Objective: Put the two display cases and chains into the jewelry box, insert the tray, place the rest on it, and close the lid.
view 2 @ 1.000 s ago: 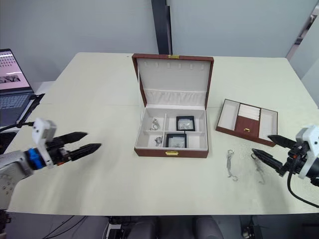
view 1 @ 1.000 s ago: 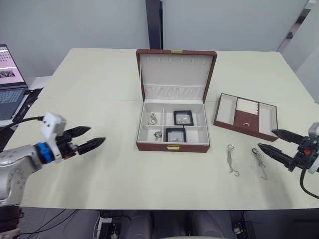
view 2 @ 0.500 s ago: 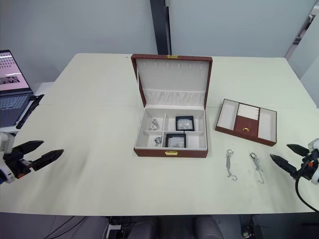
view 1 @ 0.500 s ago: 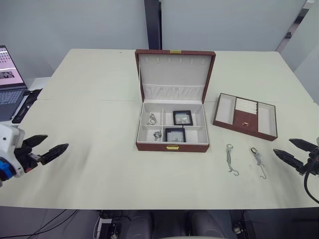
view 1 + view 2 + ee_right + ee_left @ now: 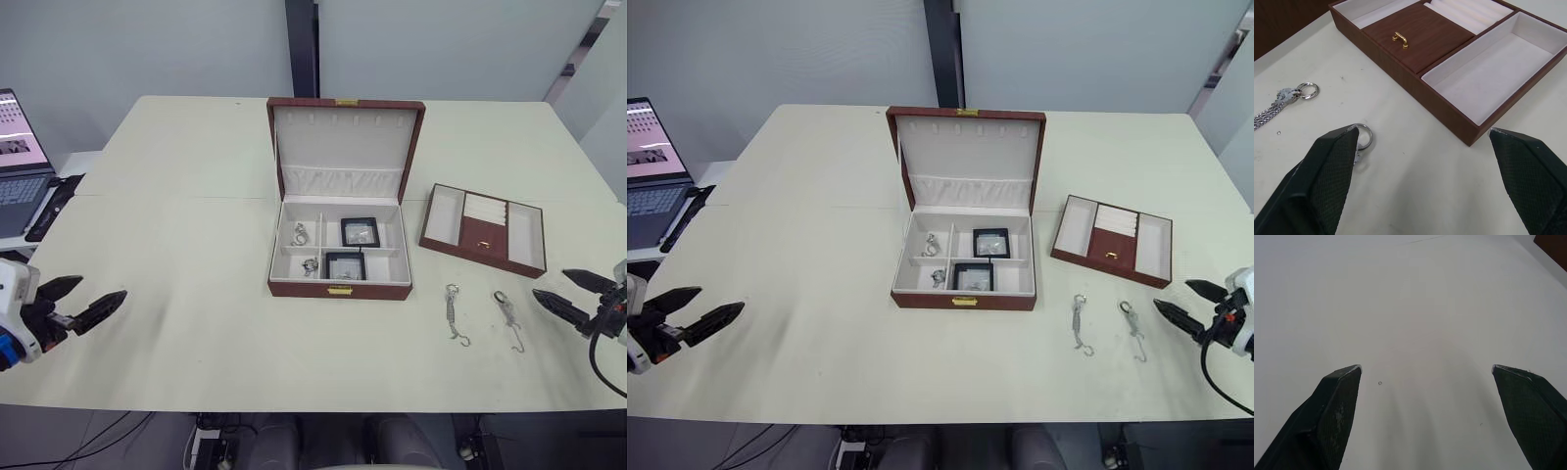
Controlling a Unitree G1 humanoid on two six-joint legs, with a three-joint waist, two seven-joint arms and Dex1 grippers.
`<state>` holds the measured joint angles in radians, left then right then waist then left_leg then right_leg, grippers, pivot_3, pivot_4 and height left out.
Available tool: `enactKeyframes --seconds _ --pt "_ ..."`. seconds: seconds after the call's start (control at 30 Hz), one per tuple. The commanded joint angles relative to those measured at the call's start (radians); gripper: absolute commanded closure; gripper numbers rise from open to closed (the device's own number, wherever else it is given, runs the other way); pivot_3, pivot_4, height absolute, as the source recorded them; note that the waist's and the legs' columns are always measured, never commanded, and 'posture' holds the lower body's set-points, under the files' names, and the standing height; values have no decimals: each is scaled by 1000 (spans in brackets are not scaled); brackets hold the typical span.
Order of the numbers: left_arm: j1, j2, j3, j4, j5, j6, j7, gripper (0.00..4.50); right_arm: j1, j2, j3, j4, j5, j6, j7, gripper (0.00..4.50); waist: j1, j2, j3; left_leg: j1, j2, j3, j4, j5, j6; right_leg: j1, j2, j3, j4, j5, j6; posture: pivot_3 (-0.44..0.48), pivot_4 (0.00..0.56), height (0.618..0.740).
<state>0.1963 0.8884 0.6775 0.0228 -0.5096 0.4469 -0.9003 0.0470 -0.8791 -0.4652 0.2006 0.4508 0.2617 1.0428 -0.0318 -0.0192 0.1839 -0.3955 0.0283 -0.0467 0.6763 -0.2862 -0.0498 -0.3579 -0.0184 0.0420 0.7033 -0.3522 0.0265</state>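
- Two grippers hang open and empty at the near corners: the left gripper (image 5: 86, 303) well apart from everything, the right gripper (image 5: 561, 293) close to the work.
- Two straight chains (image 5: 453, 311) lie on the surface just inward of the right gripper, long axes running near to far, rings at the far end.
- The tray (image 5: 484, 229) sits beyond those chains, ahead of the right gripper and slightly inward, its long side slanted across the surface; the right arm is plainly the nearer one for lifting it.
- The jewelry box (image 5: 339, 286) stands mid-surface, inward of the tray, with both display cases (image 5: 345, 264) and small chains already in its compartments.
- The lid (image 5: 345, 137) stands upright at the back, so the box is open from above.
- The pale surface (image 5: 196, 196) is bare around them; a laptop (image 5: 15, 157) sits off its far left edge.
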Motion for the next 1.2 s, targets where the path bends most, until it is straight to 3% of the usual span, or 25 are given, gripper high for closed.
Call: enactKeyframes --seconds 0.03,0.3,0.53,0.77,1.0,1.2 --pt "7 0 52 -19 -10 -7 7 69 -14 -21 -12 -9 -5 -13 5 0 0 0 0 0 0 0 0 0 0 0 0 0 0 0 0 0 150 740" --pt "-18 27 14 -82 -28 24 -22 69 -36 -57 -11 -55 24 30 55 0 0 0 0 0 0 0 0 0 0 0 0 0 0 0 0 0 150 740" --pt "-121 37 -98 -250 -91 115 -39 69 -159 -163 93 -41 11 83 191 0 0 0 0 0 0 0 0 0 0 1 0 0 0 0 0 0 150 740" --pt "-265 42 -277 -410 -175 180 -89 69 -425 -224 289 133 -84 30 342 0 -1 1 1 1 0 0 0 0 0 1 0 0 0 0 0 0 150 740" --pt "-438 -2 -460 -465 -212 180 -130 69 -639 -194 458 365 -232 -44 407 0 -1 2 2 -1 -1 1 2 0 0 0 0 0 0 0 0 0 150 740" --pt "-507 -64 -587 -500 -213 161 -168 69 -758 -156 537 566 -344 -178 421 0 -1 3 2 -1 -1 2 2 0 0 0 0 0 -1 0 0 0 150 740"
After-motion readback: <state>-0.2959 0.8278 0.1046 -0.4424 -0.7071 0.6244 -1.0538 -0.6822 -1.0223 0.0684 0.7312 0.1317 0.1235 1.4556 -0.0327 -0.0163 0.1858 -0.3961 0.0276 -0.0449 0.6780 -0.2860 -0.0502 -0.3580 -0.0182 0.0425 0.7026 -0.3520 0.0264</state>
